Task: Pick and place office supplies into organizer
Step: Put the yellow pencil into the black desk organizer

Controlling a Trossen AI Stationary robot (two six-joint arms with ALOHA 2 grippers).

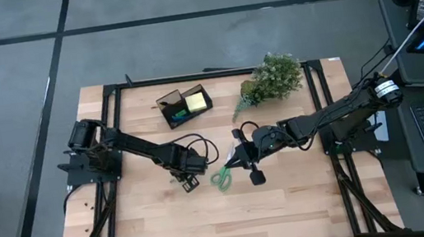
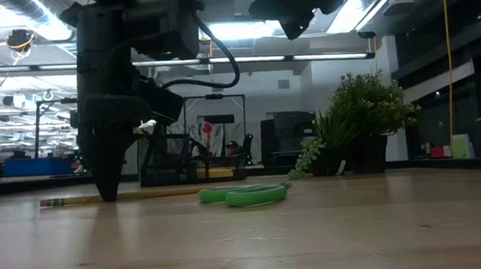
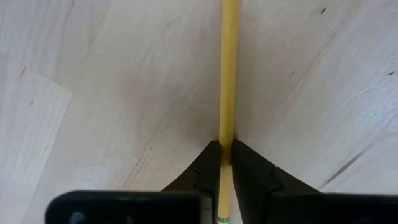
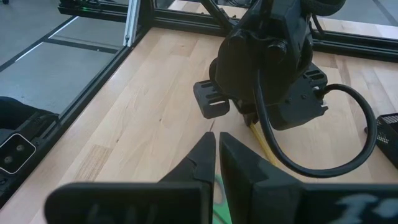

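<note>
Left gripper (image 3: 225,163) at table centre, jaws clamped on pencil (image 3: 228,74). Right gripper (image 4: 216,155) at its 3 o'clock, jaws closed, empty, above scissors (image 1: 222,177).

Left claw (image 3: 225,163) points straight down, fingers (image 3: 205,168) closed on the thin yellow wooden pencil (image 3: 228,74). Right claw (image 4: 217,163) hovers nearby, fingers together, empty.

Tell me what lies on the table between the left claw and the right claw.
The green-handled scissors lie there, seen in the high view, between the left claw, closed on the yellow pencil, and the right claw.
</note>
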